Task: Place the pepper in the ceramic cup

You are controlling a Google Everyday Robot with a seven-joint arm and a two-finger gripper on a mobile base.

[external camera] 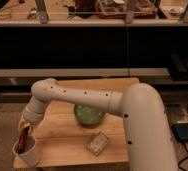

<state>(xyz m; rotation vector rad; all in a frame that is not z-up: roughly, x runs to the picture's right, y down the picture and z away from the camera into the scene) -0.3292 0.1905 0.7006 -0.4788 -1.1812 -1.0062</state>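
Note:
The white ceramic cup stands at the front left corner of the wooden table. The slim dark red-brown pepper stands tilted with its lower end inside the cup and its upper end sticking out above the rim. My gripper hangs directly above the cup at the pepper's upper end, on the end of my long white arm that reaches in from the right.
A green bowl sits in the middle of the table under my arm. A pale rectangular packet lies in front of it. Dark shelving runs behind the table. The table's left and front edges are close to the cup.

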